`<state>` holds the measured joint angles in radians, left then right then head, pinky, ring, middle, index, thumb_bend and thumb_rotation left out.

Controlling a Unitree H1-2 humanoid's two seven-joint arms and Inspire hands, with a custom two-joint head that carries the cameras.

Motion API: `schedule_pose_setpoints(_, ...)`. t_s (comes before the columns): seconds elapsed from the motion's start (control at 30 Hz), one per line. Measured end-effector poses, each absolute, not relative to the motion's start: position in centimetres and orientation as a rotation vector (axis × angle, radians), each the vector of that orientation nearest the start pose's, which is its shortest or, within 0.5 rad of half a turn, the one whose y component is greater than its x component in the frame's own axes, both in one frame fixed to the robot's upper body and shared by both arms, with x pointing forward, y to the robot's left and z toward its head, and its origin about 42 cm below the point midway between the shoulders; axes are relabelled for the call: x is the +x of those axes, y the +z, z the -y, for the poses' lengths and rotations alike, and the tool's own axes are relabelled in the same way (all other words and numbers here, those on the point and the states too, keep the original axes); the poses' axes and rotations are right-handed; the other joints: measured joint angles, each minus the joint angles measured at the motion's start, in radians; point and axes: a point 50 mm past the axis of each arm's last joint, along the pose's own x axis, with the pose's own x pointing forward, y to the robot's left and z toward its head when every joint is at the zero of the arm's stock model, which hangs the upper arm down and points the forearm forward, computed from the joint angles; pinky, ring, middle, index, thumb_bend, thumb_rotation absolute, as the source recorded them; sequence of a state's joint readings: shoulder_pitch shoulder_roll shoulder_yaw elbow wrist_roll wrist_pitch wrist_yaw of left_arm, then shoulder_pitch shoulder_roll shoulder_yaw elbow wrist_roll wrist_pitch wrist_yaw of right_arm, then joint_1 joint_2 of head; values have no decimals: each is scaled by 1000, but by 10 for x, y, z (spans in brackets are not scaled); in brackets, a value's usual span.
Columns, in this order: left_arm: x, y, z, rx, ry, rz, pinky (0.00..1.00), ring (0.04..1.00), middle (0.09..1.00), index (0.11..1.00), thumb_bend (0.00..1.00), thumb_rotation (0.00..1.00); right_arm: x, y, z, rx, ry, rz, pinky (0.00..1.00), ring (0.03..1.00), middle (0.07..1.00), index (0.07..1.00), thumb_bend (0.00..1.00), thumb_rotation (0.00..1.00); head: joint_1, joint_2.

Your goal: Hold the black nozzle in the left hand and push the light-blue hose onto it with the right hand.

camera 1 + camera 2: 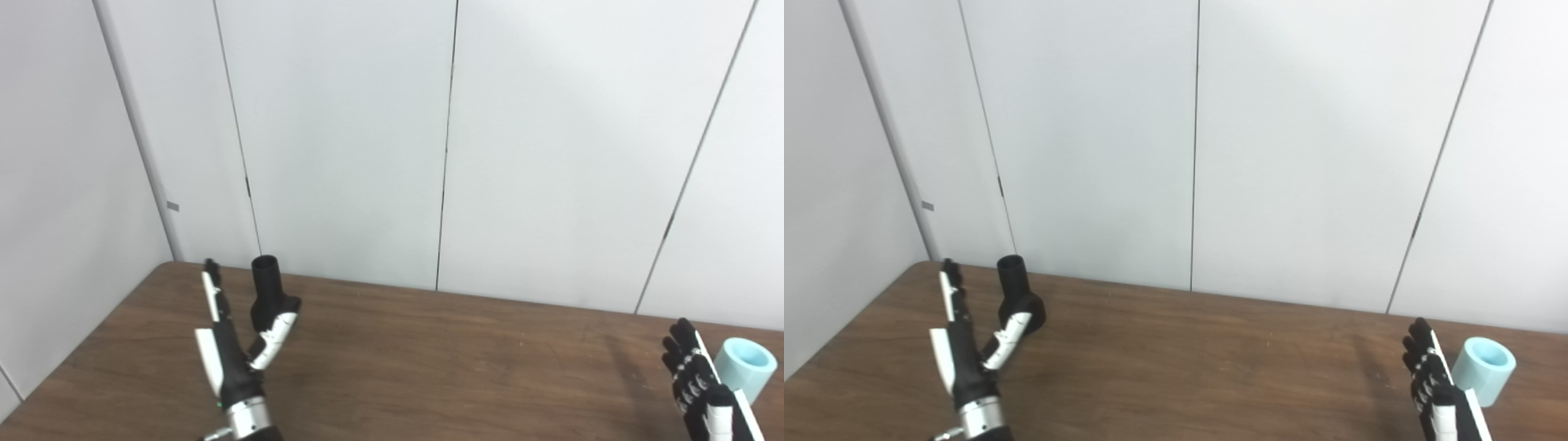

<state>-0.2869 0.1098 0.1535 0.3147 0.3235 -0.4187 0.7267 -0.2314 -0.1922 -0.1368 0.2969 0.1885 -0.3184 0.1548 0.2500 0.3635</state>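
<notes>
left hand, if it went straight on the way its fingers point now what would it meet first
The left hand points up and away toward the table's far edge. The black nozzle stands just to its right, so it probably passes it and meets the white wall, though depth is unclear.

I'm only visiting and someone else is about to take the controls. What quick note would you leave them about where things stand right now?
Left hand: open, fingers apart, next to the black nozzle, which stands at the far left of the table; no grasp yet.
Right hand: open, upright just left of the light-blue hose at the far right.
Done: both hands are beside their parts.
Left: grasp the nozzle, grasp the hose, bring them together, push the hose on.
</notes>
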Motion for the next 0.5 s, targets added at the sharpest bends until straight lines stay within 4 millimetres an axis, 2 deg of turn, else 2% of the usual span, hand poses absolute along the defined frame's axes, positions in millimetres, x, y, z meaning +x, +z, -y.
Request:
schedule_pose_setpoints(0.23, 357, 142, -302, 283, 733, 494, 1000, 1000, 1000, 1000, 861, 475, 355, 121, 299, -11, 24, 275, 1000, 1000, 1000, 1000, 725, 1000, -3, 5)
schedule_pose_setpoints(0.3, 358, 141, -307, 292, 737, 488, 1000, 1000, 1000, 1000, 863, 475, 355, 121, 299, -11, 23, 274, 1000, 1000, 1000, 1000, 725, 1000, -6, -9)
schedule_pose_setpoints(0.5, 376, 139, -339, 394, 721, 415, 1000, 1000, 1000, 1000, 937, 430, 356, 121, 299, -8, 20, 272, 1000, 1000, 1000, 1000, 720, 1000, -8, -14)
